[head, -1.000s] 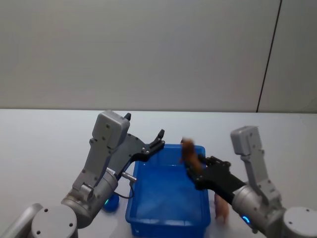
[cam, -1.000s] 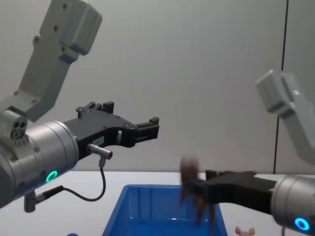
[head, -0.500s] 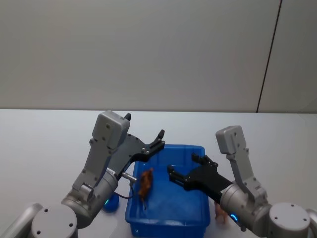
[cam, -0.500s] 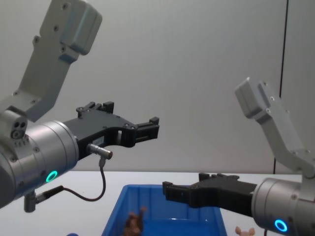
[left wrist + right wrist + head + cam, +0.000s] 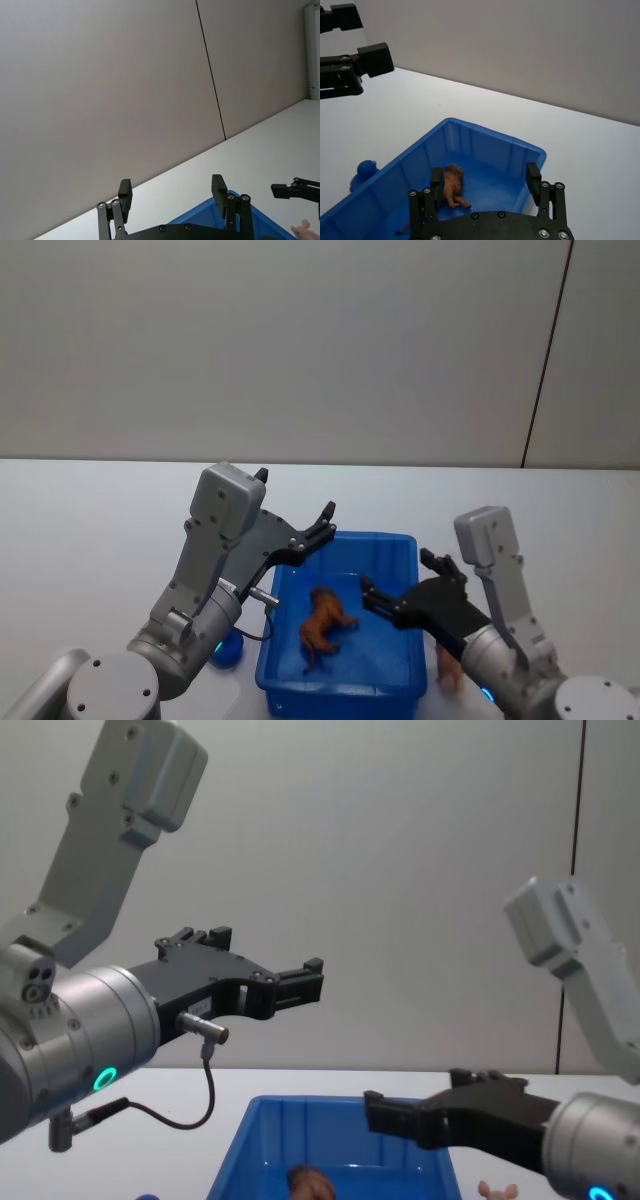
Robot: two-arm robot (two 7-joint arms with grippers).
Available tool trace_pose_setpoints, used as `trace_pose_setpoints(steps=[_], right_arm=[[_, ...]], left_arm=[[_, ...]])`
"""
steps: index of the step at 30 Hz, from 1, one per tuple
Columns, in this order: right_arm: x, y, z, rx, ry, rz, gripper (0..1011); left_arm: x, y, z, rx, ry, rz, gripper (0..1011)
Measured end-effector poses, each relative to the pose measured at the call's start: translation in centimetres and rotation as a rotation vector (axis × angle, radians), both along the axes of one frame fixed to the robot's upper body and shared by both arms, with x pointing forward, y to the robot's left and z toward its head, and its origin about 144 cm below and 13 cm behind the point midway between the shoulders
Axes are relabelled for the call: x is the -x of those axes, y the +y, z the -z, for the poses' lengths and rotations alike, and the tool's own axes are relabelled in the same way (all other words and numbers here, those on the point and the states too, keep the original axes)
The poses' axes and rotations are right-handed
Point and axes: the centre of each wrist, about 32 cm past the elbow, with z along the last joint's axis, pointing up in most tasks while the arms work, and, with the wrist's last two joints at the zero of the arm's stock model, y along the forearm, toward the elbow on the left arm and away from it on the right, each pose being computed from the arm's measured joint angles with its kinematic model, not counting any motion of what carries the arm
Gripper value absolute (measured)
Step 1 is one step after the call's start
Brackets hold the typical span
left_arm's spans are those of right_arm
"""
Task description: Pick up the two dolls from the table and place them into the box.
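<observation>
While the right gripper (image 5: pixel 395 575) is hovering spread open over the blue box (image 5: pixel 338 696), reddish-brown dog doll (image 5: pixel 322 626) lying inside, pink doll (image 5: pixel 447 670) on the table (image 5: pixel 90 540) beside it, half hidden by the right arm (image 5: pixel 500 585), left gripper (image 5: pixel 315 530) hanging open nearby.

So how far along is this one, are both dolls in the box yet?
About halfway. Done: the brown doll lies inside the box. In hand: nothing; the right gripper hovers open and empty over the box, and the left gripper, also open, is raised at the box's left side. Left: the pink doll is on the table beside the box's right wall, not yet picked up.
</observation>
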Motion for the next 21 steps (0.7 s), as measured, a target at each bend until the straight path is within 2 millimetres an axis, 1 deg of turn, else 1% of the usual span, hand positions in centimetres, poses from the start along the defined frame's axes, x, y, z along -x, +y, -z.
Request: trace_pose_setpoints(steps=[13,21], right_arm=[[2.8,-0.9,0.3,0.058,-0.004,0.118,1000],[3.9,-1.4,0.6,0.091,0.024,0.165,1001]], left_arm=[[0.0,0.0,0.0,0.0,0.0,0.0,1001],[0.0,0.0,0.0,0.0,0.0,0.0,1001]])
